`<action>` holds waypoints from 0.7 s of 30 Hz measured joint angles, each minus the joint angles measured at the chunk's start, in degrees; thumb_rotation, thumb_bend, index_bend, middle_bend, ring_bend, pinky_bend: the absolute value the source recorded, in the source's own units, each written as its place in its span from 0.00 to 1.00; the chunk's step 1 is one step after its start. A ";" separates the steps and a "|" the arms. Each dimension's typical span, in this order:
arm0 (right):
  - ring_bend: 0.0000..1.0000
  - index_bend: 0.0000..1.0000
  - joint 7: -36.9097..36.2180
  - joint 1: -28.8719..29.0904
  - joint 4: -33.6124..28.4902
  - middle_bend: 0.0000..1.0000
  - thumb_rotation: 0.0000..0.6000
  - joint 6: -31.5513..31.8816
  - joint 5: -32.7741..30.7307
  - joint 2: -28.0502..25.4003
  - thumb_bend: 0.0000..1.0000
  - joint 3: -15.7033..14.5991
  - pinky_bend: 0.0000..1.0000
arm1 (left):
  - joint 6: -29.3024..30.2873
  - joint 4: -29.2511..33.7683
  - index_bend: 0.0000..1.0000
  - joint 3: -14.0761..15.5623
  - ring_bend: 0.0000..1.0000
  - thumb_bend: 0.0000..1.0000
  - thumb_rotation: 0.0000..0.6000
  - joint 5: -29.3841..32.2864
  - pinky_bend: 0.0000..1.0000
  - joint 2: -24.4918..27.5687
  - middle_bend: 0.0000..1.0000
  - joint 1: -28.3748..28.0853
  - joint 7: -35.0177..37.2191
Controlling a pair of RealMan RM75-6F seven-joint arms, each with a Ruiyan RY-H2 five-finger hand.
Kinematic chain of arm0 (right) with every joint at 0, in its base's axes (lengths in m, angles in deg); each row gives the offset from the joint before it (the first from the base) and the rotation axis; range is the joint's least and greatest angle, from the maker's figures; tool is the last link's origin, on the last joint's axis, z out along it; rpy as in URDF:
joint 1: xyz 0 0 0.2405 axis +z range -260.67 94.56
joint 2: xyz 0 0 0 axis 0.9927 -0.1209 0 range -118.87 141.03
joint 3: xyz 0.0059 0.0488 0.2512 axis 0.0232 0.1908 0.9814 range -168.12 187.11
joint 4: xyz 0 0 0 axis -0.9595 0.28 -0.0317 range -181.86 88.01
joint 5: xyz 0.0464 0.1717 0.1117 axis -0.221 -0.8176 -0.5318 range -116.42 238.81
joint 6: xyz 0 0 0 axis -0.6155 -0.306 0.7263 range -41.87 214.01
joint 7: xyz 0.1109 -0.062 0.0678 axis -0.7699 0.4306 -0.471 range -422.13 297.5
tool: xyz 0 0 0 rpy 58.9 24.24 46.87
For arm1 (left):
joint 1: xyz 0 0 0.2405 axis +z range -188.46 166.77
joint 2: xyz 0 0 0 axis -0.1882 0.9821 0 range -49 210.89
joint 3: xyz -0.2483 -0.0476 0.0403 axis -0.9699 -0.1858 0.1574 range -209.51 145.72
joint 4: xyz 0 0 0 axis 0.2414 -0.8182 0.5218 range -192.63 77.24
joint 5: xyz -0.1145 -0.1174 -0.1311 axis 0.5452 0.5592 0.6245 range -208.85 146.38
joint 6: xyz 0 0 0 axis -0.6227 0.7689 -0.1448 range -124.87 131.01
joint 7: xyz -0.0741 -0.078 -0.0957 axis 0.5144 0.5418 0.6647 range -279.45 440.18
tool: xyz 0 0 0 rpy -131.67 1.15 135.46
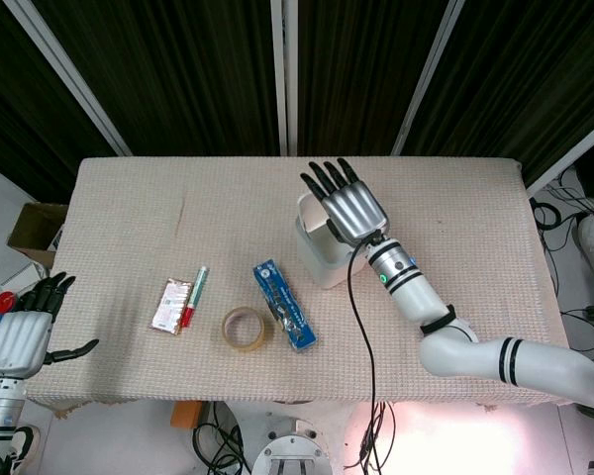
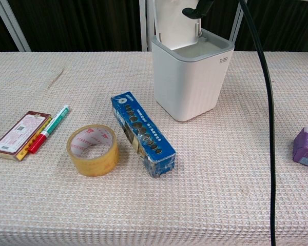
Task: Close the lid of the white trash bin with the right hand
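Head view shows the right robot hand stretched flat over the white bin, fingers spread and straight, pointing to the far edge of the bench. It holds nothing; whether the palm touches the lid cannot be told from above. The bin stands near the middle of the bench, directly under and just in front of that hand.

Chest view shows the bin with its lid raised upright at the back, the mouth open, and dark fingertips at the lid's top edge.

The left robot hand hangs off the bench's left end, fingers loosely apart, empty.

A blue box, tape roll, marker and red packet lie left of the bin, well apart from both hands.
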 measured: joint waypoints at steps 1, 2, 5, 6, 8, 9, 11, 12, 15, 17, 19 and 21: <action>0.00 0.00 0.02 0.17 -0.03 0.00 1.00 0.22 -0.36 -0.04 0.39 -0.31 0.00 | -0.02 0.01 0.07 0.00 0.07 0.10 0.58 0.08 0.21 0.02 0.06 0.02 -0.03; 0.00 0.00 -0.01 0.34 -0.09 0.00 1.00 0.50 -0.80 -0.15 0.39 -0.68 0.00 | -0.04 0.04 0.07 -0.02 0.07 0.10 0.59 0.24 0.21 0.04 0.06 0.05 -0.12; 0.00 0.00 -0.26 0.72 -0.37 0.00 1.00 1.16 -1.65 -0.66 0.39 -1.46 0.00 | 0.07 0.34 0.07 -0.17 0.07 0.10 0.58 0.78 0.21 0.04 0.06 0.21 -0.86; 0.00 0.00 -0.39 0.83 -0.48 0.00 1.00 1.27 -1.83 -0.86 0.39 -1.63 0.00 | 0.14 0.54 0.07 -0.19 0.07 0.10 0.58 0.85 0.21 0.06 0.06 0.27 -1.06; 0.00 0.00 -0.66 1.10 -0.79 0.00 1.00 1.40 -2.31 -1.30 0.39 -1.94 0.00 | 0.18 0.73 0.07 -0.19 0.07 0.10 0.58 0.88 0.21 0.14 0.06 0.31 -1.26; 0.00 0.00 -0.76 1.23 -0.94 0.00 1.00 1.44 -2.47 -1.50 0.39 -2.09 0.00 | 0.14 0.85 0.07 -0.19 0.07 0.10 0.58 0.94 0.21 0.21 0.06 0.31 -1.35; 0.00 0.00 -0.88 1.67 -1.01 0.00 1.00 1.37 -2.61 -1.90 0.39 -2.45 0.00 | 0.05 1.12 0.07 -0.24 0.07 0.10 0.58 1.03 0.21 0.33 0.06 0.27 -1.44; 0.00 0.00 -0.94 1.87 -0.95 0.00 1.00 1.19 -2.69 -2.05 0.39 -2.58 0.00 | 0.03 1.38 0.07 -0.25 0.07 0.10 0.58 1.02 0.21 0.46 0.06 0.25 -1.56; 0.00 0.00 -1.34 2.68 -0.68 0.00 1.00 0.24 -3.29 -2.56 0.39 -2.89 0.00 | 0.11 2.05 0.07 -0.24 0.07 0.10 0.58 0.89 0.21 0.92 0.06 0.23 -2.04; 0.00 0.00 -1.51 3.34 -0.55 0.02 1.00 -0.52 -3.86 -3.09 0.39 -3.20 0.00 | 0.26 2.43 0.07 -0.26 0.07 0.10 0.58 0.89 0.21 1.22 0.06 0.29 -2.21; 0.00 0.00 -1.41 3.88 -0.57 0.06 1.00 -1.03 -4.42 -3.68 0.39 -3.61 0.00 | 0.38 2.70 0.07 -0.29 0.07 0.10 0.58 1.02 0.21 1.51 0.06 0.39 -2.28; 0.00 0.00 -1.22 4.42 -0.77 0.09 1.00 -1.44 -5.19 -4.38 0.39 -4.08 0.00 | 0.30 2.80 0.07 -0.29 0.07 0.10 0.58 1.17 0.21 1.65 0.06 0.43 -2.27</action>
